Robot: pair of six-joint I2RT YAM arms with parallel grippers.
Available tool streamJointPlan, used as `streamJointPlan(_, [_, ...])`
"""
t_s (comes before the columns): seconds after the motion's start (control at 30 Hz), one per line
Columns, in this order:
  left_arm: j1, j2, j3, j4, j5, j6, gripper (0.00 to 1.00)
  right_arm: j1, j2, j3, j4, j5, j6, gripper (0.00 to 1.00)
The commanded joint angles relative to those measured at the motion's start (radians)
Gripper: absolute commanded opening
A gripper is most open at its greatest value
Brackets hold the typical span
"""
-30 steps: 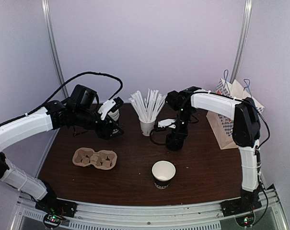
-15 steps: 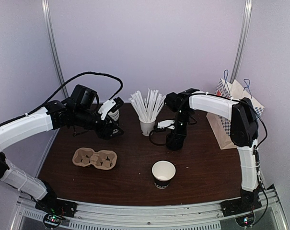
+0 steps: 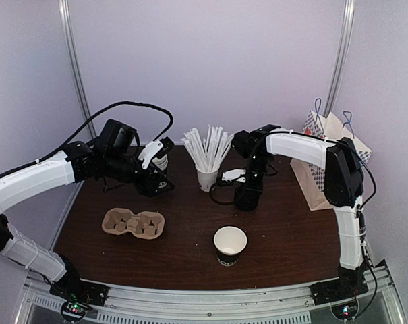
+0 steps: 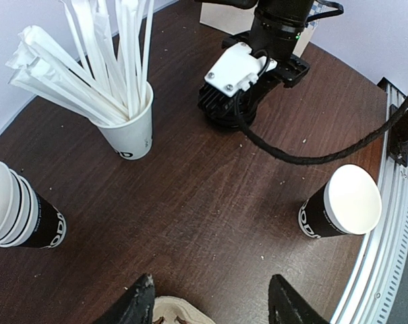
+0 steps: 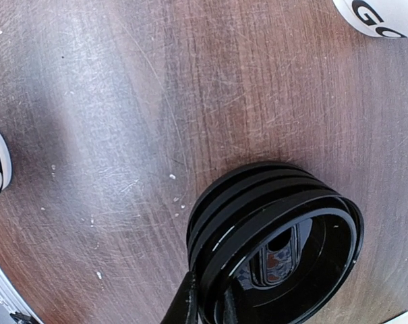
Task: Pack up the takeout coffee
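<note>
The takeout coffee cup (image 3: 230,245), black paper with white lettering, stands open with no lid on it near the table's front; it also shows in the left wrist view (image 4: 342,202). A stack of black plastic lids (image 5: 271,229) sits behind it at mid-table (image 3: 245,202). My right gripper (image 3: 246,196) points down onto the stack, and its fingers (image 5: 214,307) are shut on the rim of the top lid. My left gripper (image 3: 156,181) is open and empty (image 4: 210,287), hovering over the far edge of the cardboard cup carrier (image 4: 173,312).
The two-cup carrier (image 3: 133,223) lies front left. A stack of lidless white-rimmed cups (image 3: 161,162) stands at the back left, and a white cup of straws (image 3: 207,177) at the back centre. A paper bag (image 3: 325,165) stands at the right edge.
My right gripper has shifted slightly left over the lid stack. The left arm and the cups have not moved.
</note>
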Motion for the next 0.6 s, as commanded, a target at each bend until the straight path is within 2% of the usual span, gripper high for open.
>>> streamJointPlan(0.0, [0.006,0.007,0.016,0.024,-0.003,0.009,0.59,0.008,-0.084,0.015,-0.037,-0.047,0.025,0.12])
streamJointPlan(0.23, [0.006,0.009,0.008,0.039,-0.02,0.009,0.58,0.007,-0.2,0.004,-0.061,-0.154,0.073,0.09])
streamJointPlan(0.37, [0.005,-0.003,-0.019,0.092,-0.023,-0.017,0.58,0.005,-0.27,-0.005,-0.074,-0.267,0.1,0.09])
streamJointPlan(0.47, [-0.031,-0.048,-0.096,0.283,-0.091,-0.091,0.59,0.006,-0.332,-0.006,-0.071,-0.37,0.123,0.09])
streamJointPlan(0.57, [-0.16,-0.126,-0.228,0.596,-0.268,-0.029,0.69,-0.006,-0.394,-0.001,-0.043,-0.524,0.178,0.09])
